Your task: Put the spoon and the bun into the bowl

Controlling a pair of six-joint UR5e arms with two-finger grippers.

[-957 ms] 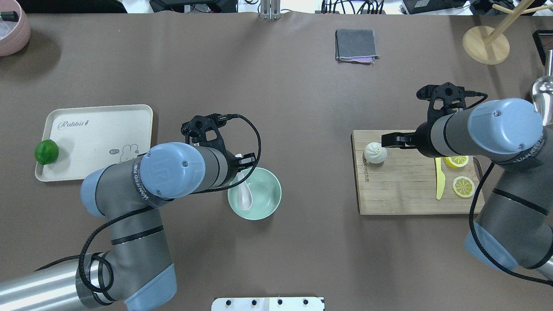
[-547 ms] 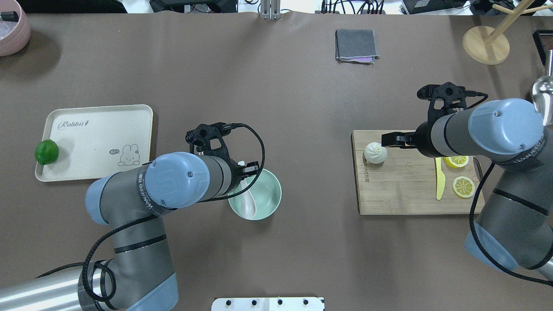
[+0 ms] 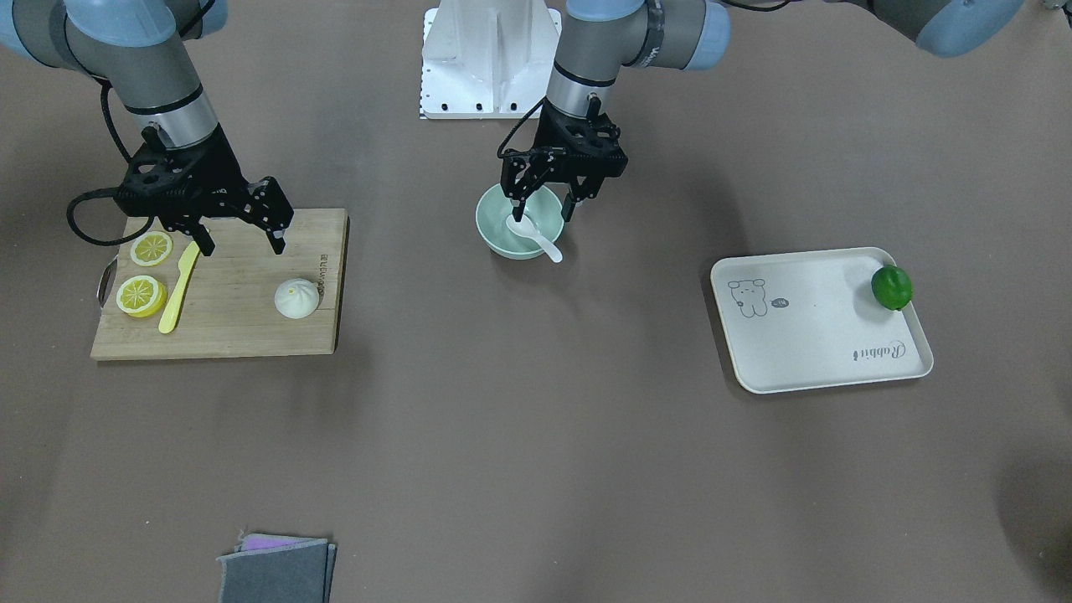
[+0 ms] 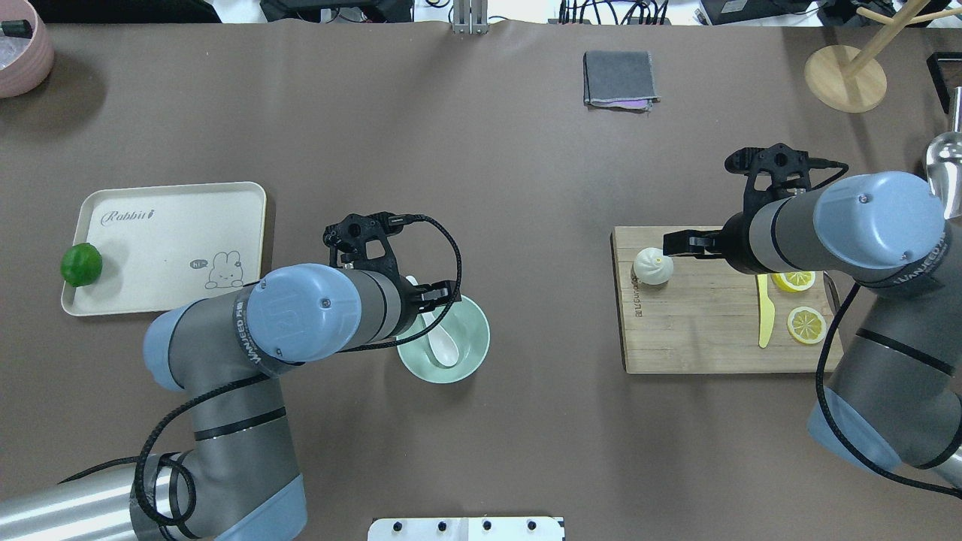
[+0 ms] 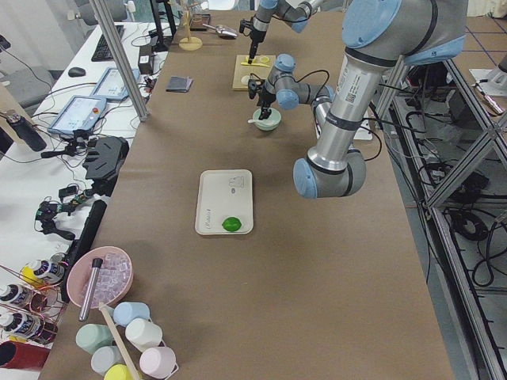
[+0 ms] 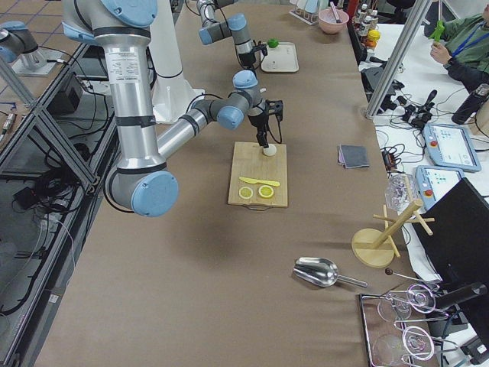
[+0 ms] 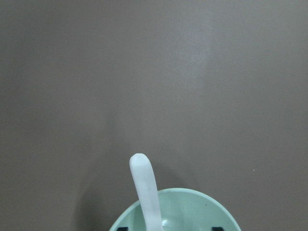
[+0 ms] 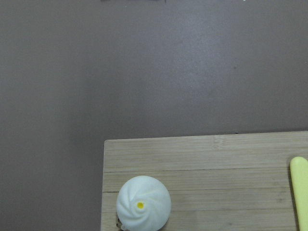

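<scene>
The white spoon (image 4: 442,343) lies in the mint-green bowl (image 4: 474,330), its handle leaning over the rim; the front view shows the spoon (image 3: 536,239) and the bowl (image 3: 494,239) too. My left gripper (image 3: 544,211) hangs open just over the bowl, fingers either side of the spoon, not gripping it. The left wrist view shows the spoon handle (image 7: 144,185) and bowl rim (image 7: 197,199). The white bun (image 4: 652,265) sits on the cutting board (image 4: 699,330). My right gripper (image 3: 241,243) is open and empty above the board, beside the bun (image 3: 297,298), which also shows in the right wrist view (image 8: 143,204).
Two lemon slices (image 4: 806,324) and a yellow-green knife (image 4: 764,315) lie on the board. A cream tray (image 4: 165,240) with a lime (image 4: 81,264) is on the left. A grey cloth (image 4: 619,78), a wooden stand (image 4: 845,77) and a pink bowl (image 4: 19,52) are at the far edge.
My left wrist has shifted slightly right towards the bowl, and the spoon's scoop has slid from the bowl's left side to its middle. The right arm and bun have not moved.
</scene>
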